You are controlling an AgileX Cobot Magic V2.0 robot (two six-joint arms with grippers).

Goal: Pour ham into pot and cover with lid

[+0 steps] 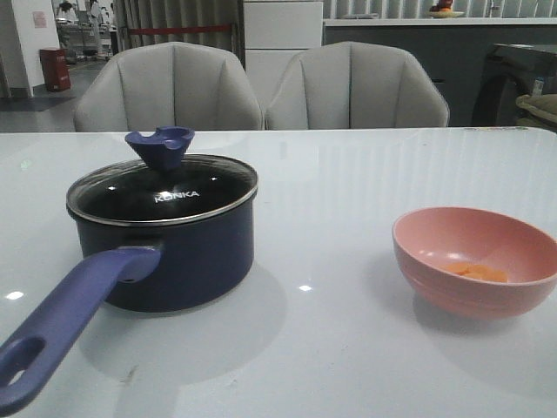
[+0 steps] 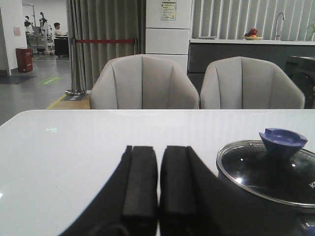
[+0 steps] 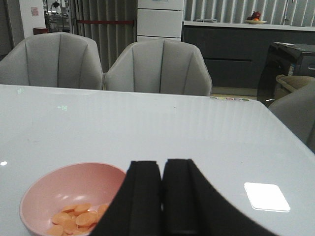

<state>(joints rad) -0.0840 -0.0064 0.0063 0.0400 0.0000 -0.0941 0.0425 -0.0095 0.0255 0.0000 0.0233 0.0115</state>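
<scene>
The dark navy pot (image 1: 183, 261) stands at the left of the white table, its periwinkle handle (image 1: 61, 326) pointing to the front left. The glass lid (image 1: 163, 193) with KONKA lettering and a blue knob (image 1: 160, 146) lies on the pot; it also shows in the left wrist view (image 2: 268, 169). Several orange-pink ham pieces (image 1: 477, 272) lie in the pink bowl (image 1: 474, 261) at the right, also seen in the right wrist view (image 3: 74, 219). My left gripper (image 2: 158, 152) is shut and empty, left of the pot. My right gripper (image 3: 162, 167) is shut and empty, beside the bowl (image 3: 69, 196). Neither gripper shows in the front view.
Two grey chairs (image 1: 170, 87) stand behind the table's far edge. The white table (image 1: 348, 200) shows bright light reflections (image 3: 266, 195). A counter and cabinets are in the background.
</scene>
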